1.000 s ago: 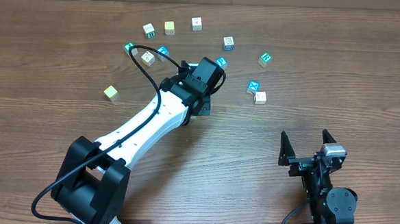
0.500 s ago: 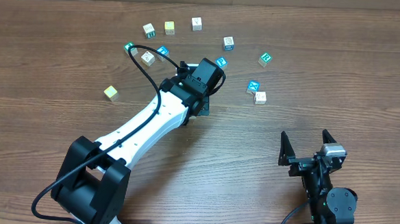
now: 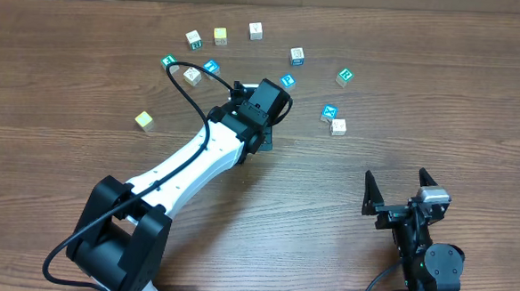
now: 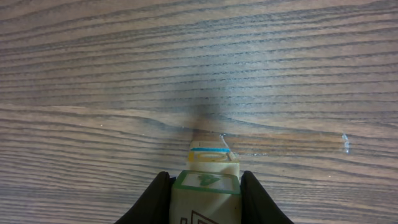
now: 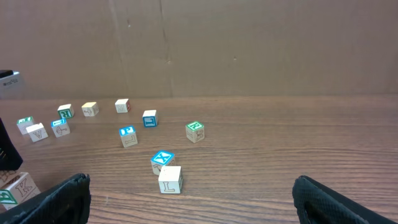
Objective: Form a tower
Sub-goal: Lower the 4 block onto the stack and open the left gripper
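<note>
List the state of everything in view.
left pincer, shut on top cube
top cube, gripped, above lower cube
lower cube, mostly hidden; contact with top cube unclear
right pincer, open, empty
loose cubes, scattered, unstacked

Two arms on show, one white-limbed, one dark all over.
Here's the left arm [image 3: 192, 160]: long white shell links, a chunky black base [image 3: 117, 236] with rounded motor housings, a black wrist block [image 3: 260, 105], and a thin black cable [image 3: 191, 103] looping off it and running down the white link. The left pincer [image 4: 205, 196] shows two smooth black fingers [image 4: 153, 200] with rounded shoulders. Over to the right arm [image 3: 424, 252]: compact, black throughout, a round joint housing, a small grey box [image 3: 434, 196] on top, and the right pincer [image 3: 395, 179] with two pointed black prongs.
</note>
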You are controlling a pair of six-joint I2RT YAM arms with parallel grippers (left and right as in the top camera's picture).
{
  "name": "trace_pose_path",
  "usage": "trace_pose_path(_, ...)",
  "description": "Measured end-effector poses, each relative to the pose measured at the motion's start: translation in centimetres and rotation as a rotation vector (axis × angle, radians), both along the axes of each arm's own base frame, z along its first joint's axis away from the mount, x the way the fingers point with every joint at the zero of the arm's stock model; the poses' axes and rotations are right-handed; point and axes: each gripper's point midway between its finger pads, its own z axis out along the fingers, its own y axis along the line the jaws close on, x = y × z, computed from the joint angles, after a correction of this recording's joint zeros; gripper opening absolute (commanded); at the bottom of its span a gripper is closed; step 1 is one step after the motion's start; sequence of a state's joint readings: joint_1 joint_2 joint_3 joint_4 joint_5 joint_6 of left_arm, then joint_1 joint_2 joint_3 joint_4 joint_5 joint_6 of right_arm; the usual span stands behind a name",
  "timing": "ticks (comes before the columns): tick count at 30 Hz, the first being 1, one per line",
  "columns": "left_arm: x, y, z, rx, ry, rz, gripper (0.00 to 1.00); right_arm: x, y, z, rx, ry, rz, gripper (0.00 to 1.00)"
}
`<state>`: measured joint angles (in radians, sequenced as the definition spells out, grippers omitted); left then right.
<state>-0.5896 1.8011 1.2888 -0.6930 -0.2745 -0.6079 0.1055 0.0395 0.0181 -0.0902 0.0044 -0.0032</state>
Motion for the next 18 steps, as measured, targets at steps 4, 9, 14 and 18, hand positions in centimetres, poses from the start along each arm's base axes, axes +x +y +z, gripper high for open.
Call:
trace_pose_path(4,0.16,-0.1,0.07,-0.005,-0.007,0.0,0.22,0.0,0.0,0.0,0.0,0.0,0.0,1.0)
trace_pose_path(9,0.23,-0.15,0.1,-0.007,-0.01,0.0,0.24,0.0,0.0,0.01,0.0,0.0,0.0,1.0)
trace_pose_path(14,0.22,-0.15,0.09,-0.007,-0.01,0.0,0.25,0.0,0.01,0.0,0.0,0.0,0.0,1.0)
trace_pose_path(18,0.22,-0.15,0.09,-0.007,-0.01,0.0,0.25,0.0,0.0,0.01,0.0,0.0,0.0,1.0)
